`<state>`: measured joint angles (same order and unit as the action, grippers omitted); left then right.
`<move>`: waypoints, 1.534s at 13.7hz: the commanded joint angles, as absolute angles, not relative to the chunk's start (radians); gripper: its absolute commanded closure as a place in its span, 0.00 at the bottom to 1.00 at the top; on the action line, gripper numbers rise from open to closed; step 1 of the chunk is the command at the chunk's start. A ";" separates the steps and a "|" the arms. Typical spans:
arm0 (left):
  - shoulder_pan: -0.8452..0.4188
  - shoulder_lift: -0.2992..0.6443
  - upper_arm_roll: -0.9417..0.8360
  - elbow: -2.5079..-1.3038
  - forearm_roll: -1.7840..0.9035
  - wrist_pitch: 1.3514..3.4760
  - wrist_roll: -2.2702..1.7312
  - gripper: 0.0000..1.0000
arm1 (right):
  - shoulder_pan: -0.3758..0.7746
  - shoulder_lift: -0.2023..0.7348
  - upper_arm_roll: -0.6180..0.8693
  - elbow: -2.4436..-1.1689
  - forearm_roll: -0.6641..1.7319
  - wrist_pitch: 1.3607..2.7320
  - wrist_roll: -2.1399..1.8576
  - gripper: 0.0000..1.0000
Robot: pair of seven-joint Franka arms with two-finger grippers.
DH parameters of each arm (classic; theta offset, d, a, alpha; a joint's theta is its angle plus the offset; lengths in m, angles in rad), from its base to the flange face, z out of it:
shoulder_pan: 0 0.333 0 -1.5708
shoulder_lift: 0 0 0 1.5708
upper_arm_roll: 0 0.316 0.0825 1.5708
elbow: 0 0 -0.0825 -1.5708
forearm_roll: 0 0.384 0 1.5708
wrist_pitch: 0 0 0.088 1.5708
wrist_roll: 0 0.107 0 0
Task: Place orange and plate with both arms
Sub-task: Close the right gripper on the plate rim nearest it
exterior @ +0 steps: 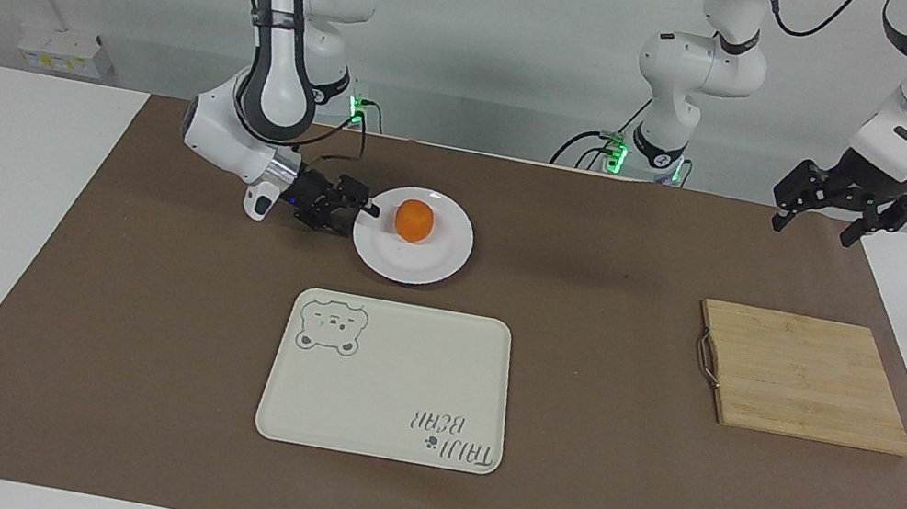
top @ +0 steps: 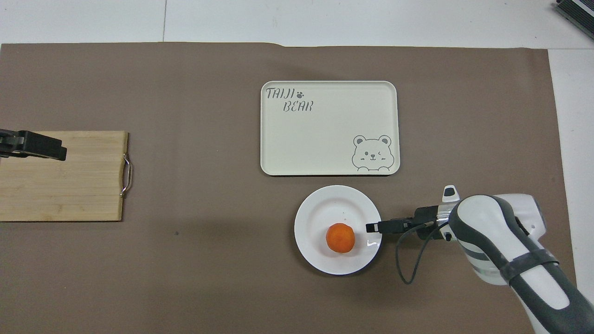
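The right gripper (exterior: 358,214) lies low and slanted at the rim of the plate (exterior: 414,264), on the edge toward the right arm's end of the table, with its jaws spread and one fingertip (top: 371,228) reaching over the rim; whether it touches the plate cannot be told, and it grasps nothing. The plate is white, round and glossy, and rests on the brown mat (exterior: 584,464). The orange (exterior: 414,220) sits on the plate, a little off centre toward the robots and apart from the gripper's fingertips. Just beside the plate, farther from the robots, lies a cream rectangular tray (exterior: 395,375) with nothing on it; it carries an outline drawing of a winking bear in the corner nearest the right gripper, and the words "TAIJI BEAR" with a small paw print in the diagonally opposed corner. Toward the left arm's end of the table, well apart from the plate and tray, a bamboo cutting board (exterior: 805,377) with a metal handle (exterior: 708,356) on its short edge lies flat on the mat. The left gripper (exterior: 842,222) waits raised over the board, its jaws spread and holding nothing.
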<state>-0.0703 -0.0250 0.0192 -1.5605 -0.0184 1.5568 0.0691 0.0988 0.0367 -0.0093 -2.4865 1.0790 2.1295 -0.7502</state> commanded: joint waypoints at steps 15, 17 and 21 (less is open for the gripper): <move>-0.061 -0.021 0.012 -1.539 -0.011 1.532 0.064 0.00 | 0.101 0.006 -0.009 -2.546 1.117 2.151 -0.758 1.00; -0.061 -0.021 0.012 -1.539 -0.011 1.532 0.064 0.00 | 0.101 0.009 -0.009 -2.540 1.117 2.143 -0.769 1.00; -0.061 -0.021 0.012 -1.539 -0.011 1.534 0.064 0.00 | 0.088 0.017 -0.009 -2.516 1.120 2.099 -0.767 1.00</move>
<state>-0.0703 -0.0250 0.0192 -1.5605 -0.0184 1.5568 0.0691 0.1006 0.0140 -0.0125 -2.5246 1.0937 2.1169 -0.7501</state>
